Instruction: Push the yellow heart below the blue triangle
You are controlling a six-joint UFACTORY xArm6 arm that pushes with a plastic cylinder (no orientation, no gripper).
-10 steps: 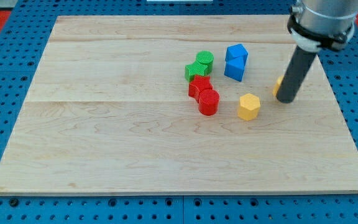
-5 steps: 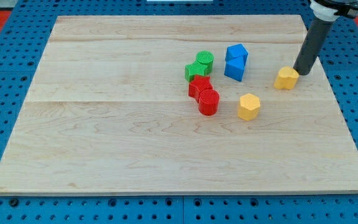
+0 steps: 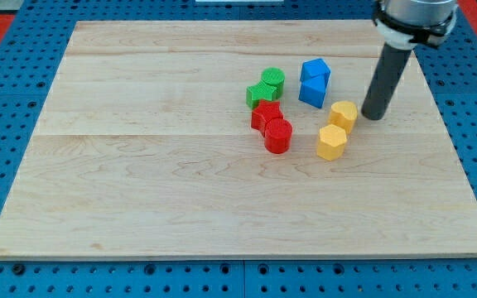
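From the one camera view, my tip (image 3: 374, 117) rests on the wooden surface (image 3: 156, 165), and the yellow heart (image 3: 344, 114) sits just beside it toward the view's left, close enough that I cannot tell whether they touch. The end effector is a plain rod, so it has no opening and holds nothing; it can only shove. Up and to the left of the tip stands the blue triangle (image 3: 313, 93), with a second blue block (image 3: 315, 70) behind it. The heart lies below and slightly right of that triangle, so I judge a little more leftward pushing is wanted. A yellow hexagonal block (image 3: 331, 142) sits just beneath the heart, and the red blocks (image 3: 272, 126) and green blocks (image 3: 265, 87) lie farther left.
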